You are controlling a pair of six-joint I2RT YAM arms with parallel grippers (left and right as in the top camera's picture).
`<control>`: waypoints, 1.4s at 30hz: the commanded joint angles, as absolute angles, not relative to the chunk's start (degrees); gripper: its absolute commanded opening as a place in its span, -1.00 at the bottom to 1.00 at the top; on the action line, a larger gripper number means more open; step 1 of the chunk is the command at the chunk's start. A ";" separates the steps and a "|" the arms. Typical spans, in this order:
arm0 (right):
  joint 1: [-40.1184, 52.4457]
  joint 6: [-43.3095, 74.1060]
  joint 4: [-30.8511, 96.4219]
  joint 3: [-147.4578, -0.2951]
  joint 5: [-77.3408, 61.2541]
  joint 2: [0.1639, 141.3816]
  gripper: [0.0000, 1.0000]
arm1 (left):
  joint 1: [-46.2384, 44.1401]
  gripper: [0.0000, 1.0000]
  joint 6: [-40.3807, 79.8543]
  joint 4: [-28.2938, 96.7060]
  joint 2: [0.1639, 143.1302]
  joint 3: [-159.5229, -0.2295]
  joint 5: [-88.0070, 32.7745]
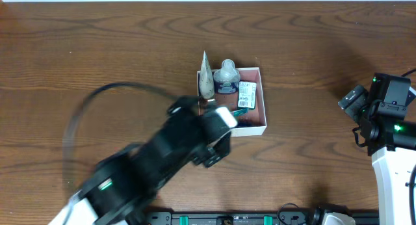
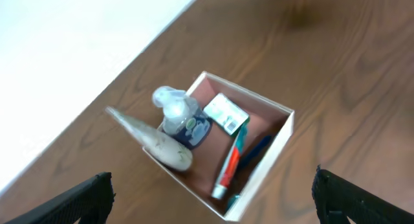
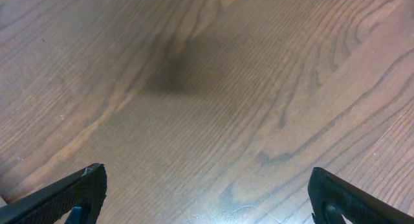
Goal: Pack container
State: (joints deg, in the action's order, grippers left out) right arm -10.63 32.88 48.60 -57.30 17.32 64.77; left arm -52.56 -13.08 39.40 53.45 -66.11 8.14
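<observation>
When looking down from overhead, find the container (image 1: 252,129) a little right of the middle of the bench (image 1: 97,43), flat on the wood with its open side up. Inside, in the far left corner, note a clear pump bottle (image 1: 226,77) with a dark blue label, standing upright. Just left of it, see a grey-green pointed tube (image 1: 206,79) leaning along the left wall, its tip poking out past the far wall. Right of the bottle, spot a small green-and-white packet (image 1: 247,93) lying flat on the reddish-brown floor. From the left wrist view, add a red, white and green tube (image 2: 231,160) and a blue stick-like item (image 2: 255,149) side by side in the near half of the box, the blue one too blurred to identify. Trace the left arm (image 1: 162,153), smeared with blur, in from the near left corner of the bench to just over the near left corner of the box. Read the left pincer (image 2: 212,177) as spread wide, its dark fingers (image 2: 84,198) at the two lower corners of the wrist view, holding nothing, above the box and not touching it. Find the right arm (image 1: 383,101) at the right edge of the bench, well apart from the box. Read the right pincer (image 3: 207,179) likewise as wide open and empty, above bare wood
</observation>
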 commanded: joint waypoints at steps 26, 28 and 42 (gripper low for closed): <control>-11.07 33.82 48.69 -57.65 17.52 64.84 0.99 | -49.89 0.96 2.46 73.56 34.54 -64.49 9.72; -11.07 33.82 48.69 -57.65 17.52 64.84 0.98 | -46.44 0.96 2.44 72.40 34.15 -63.35 9.72; -11.07 33.82 48.69 -57.65 17.52 64.84 0.99 | -18.33 0.96 2.46 44.36 20.58 -45.39 9.04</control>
State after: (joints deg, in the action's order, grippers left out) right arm -10.63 32.88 48.62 -57.30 17.34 64.77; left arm -21.82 1.74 48.05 23.70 -49.87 9.28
